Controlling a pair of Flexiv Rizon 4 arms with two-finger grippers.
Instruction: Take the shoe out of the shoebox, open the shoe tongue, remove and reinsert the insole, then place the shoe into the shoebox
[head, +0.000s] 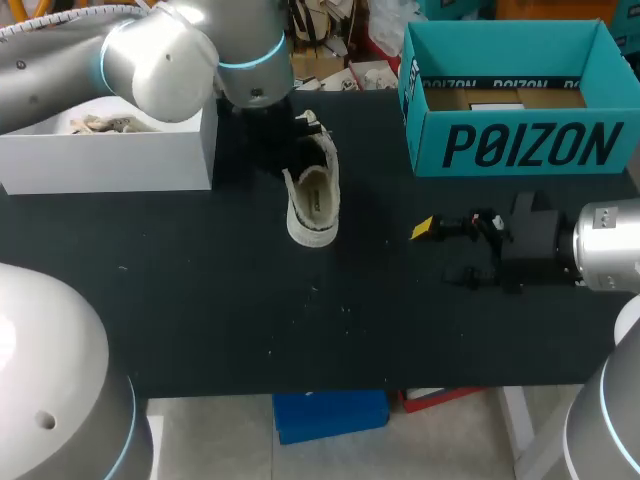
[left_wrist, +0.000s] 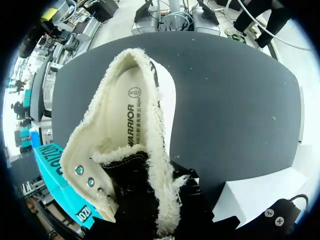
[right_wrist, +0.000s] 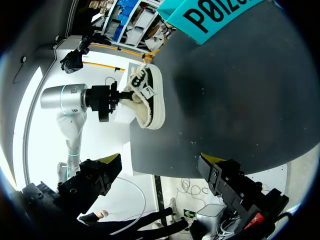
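Shoe (head: 315, 195) near centre of the black surface (head: 200, 300), clenched by left gripper (right_wrist: 129, 96); teal shoebox (head: 520, 145) at two o'clock; right gripper (head: 445, 252) released.

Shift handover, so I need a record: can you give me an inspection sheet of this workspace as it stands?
surface: black table, a few pale specks.
job's things: shoe out of its box, mid-table, insole inside; teal shoebox open at the far right, no shoe seen in it.
also on the table: white box at the far left, something pale inside.
grippers: left gripper at the shoe's opening, grip hidden; right gripper open, apart from the shoe.
cables: nothing seen on the table.
surroundings: nothing seen reaching over the table.
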